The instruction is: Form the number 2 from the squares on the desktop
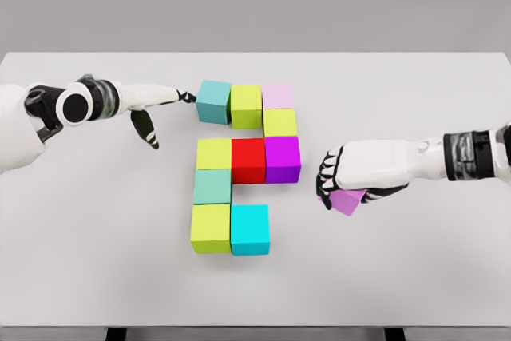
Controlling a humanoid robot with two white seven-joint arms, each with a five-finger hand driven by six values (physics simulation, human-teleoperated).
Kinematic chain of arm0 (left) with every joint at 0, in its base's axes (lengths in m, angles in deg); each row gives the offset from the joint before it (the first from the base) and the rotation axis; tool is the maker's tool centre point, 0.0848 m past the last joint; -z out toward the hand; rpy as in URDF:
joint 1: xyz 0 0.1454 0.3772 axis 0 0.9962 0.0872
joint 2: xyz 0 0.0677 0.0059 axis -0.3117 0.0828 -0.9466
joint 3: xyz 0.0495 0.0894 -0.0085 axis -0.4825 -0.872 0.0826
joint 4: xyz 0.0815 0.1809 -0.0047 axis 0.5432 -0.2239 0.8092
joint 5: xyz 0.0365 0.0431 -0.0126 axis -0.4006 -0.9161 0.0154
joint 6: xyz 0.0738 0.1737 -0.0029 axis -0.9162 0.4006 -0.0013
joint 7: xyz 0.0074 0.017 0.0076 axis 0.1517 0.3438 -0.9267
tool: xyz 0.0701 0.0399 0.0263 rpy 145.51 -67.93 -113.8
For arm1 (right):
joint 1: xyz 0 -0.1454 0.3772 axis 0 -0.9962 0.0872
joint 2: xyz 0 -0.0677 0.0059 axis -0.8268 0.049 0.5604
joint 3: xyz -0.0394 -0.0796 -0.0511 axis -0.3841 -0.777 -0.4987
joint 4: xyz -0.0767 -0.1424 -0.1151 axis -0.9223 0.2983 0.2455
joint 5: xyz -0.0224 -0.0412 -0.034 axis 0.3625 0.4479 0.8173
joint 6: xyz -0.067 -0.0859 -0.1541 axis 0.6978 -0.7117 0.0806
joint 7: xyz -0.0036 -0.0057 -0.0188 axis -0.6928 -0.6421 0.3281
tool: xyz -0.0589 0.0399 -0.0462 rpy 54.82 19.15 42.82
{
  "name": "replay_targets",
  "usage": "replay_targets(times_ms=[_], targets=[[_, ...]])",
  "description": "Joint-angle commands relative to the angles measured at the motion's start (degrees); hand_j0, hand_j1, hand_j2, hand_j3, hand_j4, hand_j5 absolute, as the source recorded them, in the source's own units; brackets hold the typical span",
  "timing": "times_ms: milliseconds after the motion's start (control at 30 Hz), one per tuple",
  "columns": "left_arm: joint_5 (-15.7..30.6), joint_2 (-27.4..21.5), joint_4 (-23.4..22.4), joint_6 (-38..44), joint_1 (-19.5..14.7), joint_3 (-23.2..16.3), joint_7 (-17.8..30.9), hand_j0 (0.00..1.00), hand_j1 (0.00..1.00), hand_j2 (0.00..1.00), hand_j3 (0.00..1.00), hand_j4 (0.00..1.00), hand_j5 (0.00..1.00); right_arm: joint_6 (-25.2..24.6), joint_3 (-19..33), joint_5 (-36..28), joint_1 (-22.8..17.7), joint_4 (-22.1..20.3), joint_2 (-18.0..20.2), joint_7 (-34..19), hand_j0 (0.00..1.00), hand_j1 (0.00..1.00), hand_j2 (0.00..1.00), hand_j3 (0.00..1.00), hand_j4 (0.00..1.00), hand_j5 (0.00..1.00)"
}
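White desk (447, 277), right robot hand (345, 185) clamped on purple cube (349, 200), left robot hand (156, 109) spread beside teal cube (214, 101).

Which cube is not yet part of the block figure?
The light purple cube in the right hand, apart from the joined cubes on the table.

Matt cubes (248, 160), smooth white table (96, 237)

A single head camera looks steeply down from the robot's side onto a white table (96, 261), fairly near.
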Motion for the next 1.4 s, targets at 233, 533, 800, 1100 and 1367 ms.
replay_targets(times_ms=[233,533,800,1100,1367], targets=[[0.0,-0.9,0.61,-0.93,0.0,0.04,-0.15,1.0,1.0,1.0,1.0,1.0,1.0,-0.15,-6.52,-0.29,1.49,-0.07,-3.8,0.05,0.49,0.49,0.49,0.49,0.49,0.49],[0.0,-2.22,0.61,-4.8,0.09,-0.13,-0.15,1.0,1.0,1.0,1.0,1.0,1.0,-0.15,-9.16,-0.29,2.46,-0.16,-5.47,0.05,0.49,0.49,0.49,0.49,0.49,0.49],[0.0,-1.96,0.61,-5.15,0.35,-0.31,-0.24,1.0,1.0,1.0,1.0,1.0,1.0,-0.15,-10.04,-0.2,3.69,-0.16,-6.18,0.05,0.74,0.74,0.74,0.74,0.74,0.74],[0.0,-1.61,0.52,-6.91,0.35,-0.31,-0.24,1.0,1.0,1.0,1.0,1.0,1.0,-0.15,-8.81,-0.12,4.48,-0.07,-5.65,0.05,1.0,1.0,1.0,1.0,1.0,1.0],[0.35,-5.29,0.08,-8.66,0.35,0.04,-0.68,1.0,1.0,1.0,1.0,1.0,1.0,-0.15,-1.78,-0.9,3.34,0.01,-2.22,0.05,1.0,1.0,1.0,1.0,1.0,1.0]])
